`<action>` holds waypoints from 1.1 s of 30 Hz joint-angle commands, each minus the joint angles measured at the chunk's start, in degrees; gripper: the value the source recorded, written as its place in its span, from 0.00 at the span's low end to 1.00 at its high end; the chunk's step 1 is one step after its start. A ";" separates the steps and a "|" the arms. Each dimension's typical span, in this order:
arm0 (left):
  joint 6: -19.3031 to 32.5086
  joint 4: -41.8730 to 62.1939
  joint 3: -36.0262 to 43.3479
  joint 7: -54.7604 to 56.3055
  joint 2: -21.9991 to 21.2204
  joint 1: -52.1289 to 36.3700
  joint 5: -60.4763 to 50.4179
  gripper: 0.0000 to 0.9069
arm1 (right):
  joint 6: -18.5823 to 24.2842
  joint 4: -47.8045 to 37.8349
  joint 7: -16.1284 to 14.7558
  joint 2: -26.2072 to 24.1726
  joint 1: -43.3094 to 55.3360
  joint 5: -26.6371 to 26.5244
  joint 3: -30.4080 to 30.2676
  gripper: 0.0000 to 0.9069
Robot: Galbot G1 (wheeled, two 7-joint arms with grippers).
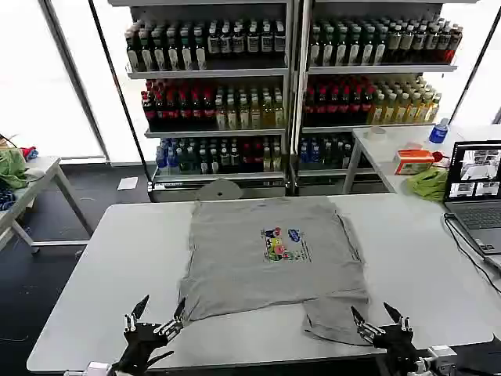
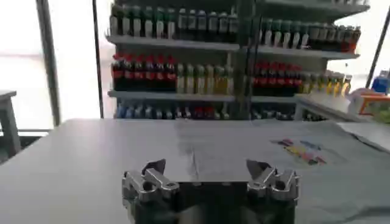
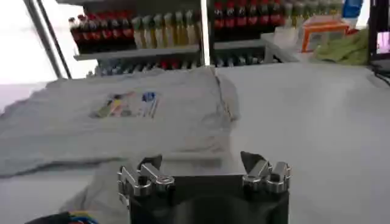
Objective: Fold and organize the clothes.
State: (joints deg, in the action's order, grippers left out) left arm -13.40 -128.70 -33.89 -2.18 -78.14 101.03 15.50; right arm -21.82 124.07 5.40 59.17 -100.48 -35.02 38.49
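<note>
Grey T-shirt point(image 1: 270, 258) spread flat, unfolded; folding all ahead. Left gripper point(image 1: 157, 319) and right gripper point(image 1: 376, 319) at its near hem, jaws wide, empty.

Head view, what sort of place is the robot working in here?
Probably a mock shop or test lab: drink shelves behind, a grey shirt on a white table, a laptop. Both grippers, left and right, are open.
</note>
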 commanded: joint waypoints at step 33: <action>-19.30 9.76 6.43 7.00 2.91 -11.40 9.78 0.29 | -6.97 -2.33 2.54 1.92 3.70 -0.68 -2.31 0.93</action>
State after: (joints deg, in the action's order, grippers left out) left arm -31.58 -120.64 -27.59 4.30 -75.35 90.66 23.78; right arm -28.67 122.12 7.87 61.02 -96.95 -35.56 36.21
